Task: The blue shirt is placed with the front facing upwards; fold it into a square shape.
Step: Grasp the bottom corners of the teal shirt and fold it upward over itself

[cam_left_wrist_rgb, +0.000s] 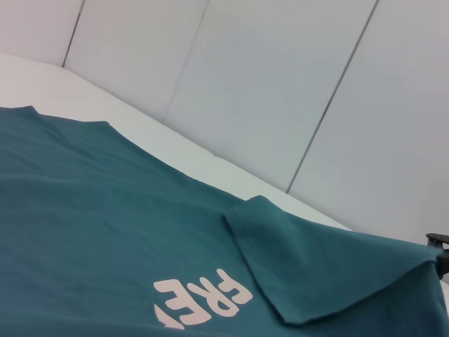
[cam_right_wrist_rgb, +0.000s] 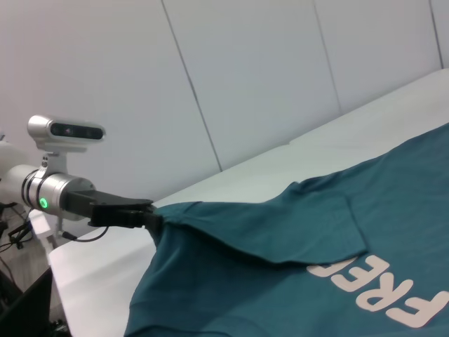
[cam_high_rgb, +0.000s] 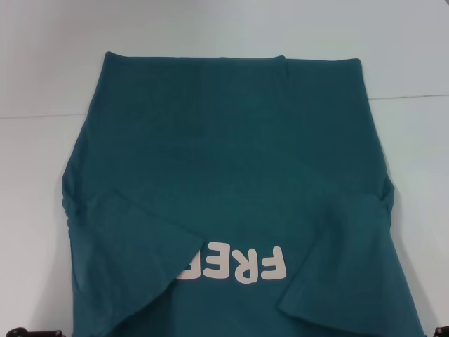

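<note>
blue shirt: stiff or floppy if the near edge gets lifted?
Probably floppy: the blue shirt peaks and drapes away where the left gripper pinches its near corner. The right gripper sits at the other near corner. Likely light: the raised cloth shows little stretch. The folded-in sleeves lie loose, so they may slip open on lifting.

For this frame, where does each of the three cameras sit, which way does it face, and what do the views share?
Head view: on the robot's head, looking forward and down at the dark teal-blue cotton T-shirt on the white table; only dark gripper tips at the bottom corners.
Left wrist view: low beside the shirt, facing across it to the wall panels; right gripper at the frame edge.
Right wrist view: low opposite, facing the left gripper pinching the shirt's corner.
Shared: all three show the off-white "FREE!" lettering, partly covered by a folded-in sleeve.
</note>
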Controlling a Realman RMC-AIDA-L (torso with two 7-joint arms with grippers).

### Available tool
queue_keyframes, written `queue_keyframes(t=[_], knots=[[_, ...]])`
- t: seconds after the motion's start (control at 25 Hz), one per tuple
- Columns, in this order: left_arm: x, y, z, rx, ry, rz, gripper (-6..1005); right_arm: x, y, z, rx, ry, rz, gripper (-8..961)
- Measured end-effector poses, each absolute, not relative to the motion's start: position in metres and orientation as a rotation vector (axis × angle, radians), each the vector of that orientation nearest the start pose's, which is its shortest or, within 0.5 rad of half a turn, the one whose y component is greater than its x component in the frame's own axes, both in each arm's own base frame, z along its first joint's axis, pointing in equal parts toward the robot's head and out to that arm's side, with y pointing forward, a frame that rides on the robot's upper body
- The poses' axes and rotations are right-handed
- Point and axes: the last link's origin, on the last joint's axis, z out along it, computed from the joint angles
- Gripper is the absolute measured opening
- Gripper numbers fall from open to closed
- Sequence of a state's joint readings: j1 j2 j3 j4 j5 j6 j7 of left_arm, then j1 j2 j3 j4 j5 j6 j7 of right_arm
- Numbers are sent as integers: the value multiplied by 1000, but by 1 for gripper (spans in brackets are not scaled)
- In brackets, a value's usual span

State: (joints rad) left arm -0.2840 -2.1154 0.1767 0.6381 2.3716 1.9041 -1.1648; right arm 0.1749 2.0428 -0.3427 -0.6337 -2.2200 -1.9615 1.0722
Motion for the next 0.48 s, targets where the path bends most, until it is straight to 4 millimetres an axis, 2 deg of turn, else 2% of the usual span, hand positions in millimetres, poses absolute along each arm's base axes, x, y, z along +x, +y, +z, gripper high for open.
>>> queue_keyframes(t=[0.28, 0.48], knots=[[-337, 200, 13, -2635, -870, -865, 52, 354, 175, 35, -2632, 737, 818, 32], [-338, 218, 8, -2594, -923, -823, 51, 359, 185, 43, -2506, 753, 827, 32]])
